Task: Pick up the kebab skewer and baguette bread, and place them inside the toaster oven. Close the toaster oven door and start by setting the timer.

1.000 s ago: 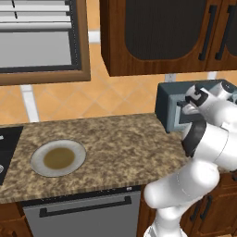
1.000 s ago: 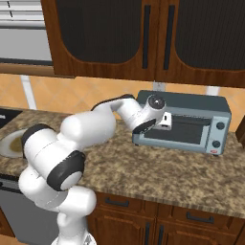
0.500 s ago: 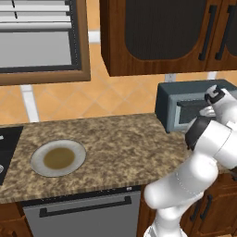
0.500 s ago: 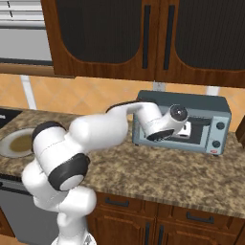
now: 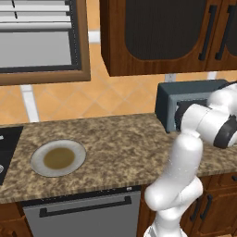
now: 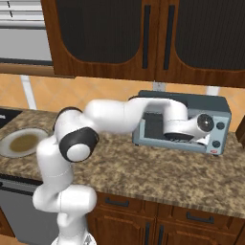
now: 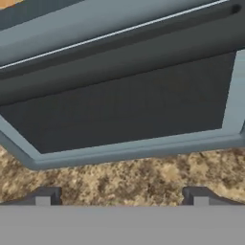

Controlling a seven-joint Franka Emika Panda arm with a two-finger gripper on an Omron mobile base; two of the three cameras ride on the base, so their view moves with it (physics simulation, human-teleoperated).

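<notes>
1. Tool (image 7: 121,195) is wide open, nothing between its two tips, parked right in front of the oven (image 6: 184,123) and looking at the door (image 7: 119,107) up close.
2. From the hand view the door's dark glass pane sits in a blue-grey frame, and it looks shut flat against the oven front. Speckled desk (image 7: 143,179) shows just below the frame, between the door and the tips.
3. In the right base view the arm reaches across the oven front, with the wrist over the right part of the door, beside the knobs (image 6: 219,135) on the far right panel. Can't tell if anything is touching.
4. Oven stands on the desk (image 5: 120,143) at the right end, back near the wall, under the dark wood cabinets (image 6: 143,38).
5. Plate (image 5: 58,158) sits well apart on the left side of the desk, close to the stove edge. It has a brownish middle and nothing lying on it.
6. Skewer and baguette: can't make out either one through the glass, too dark.
7. Window (image 5: 41,41) with a wood frame hangs on the far wall at upper left, and a dishwasher (image 5: 83,215) front sits under the desk below the plate.
</notes>
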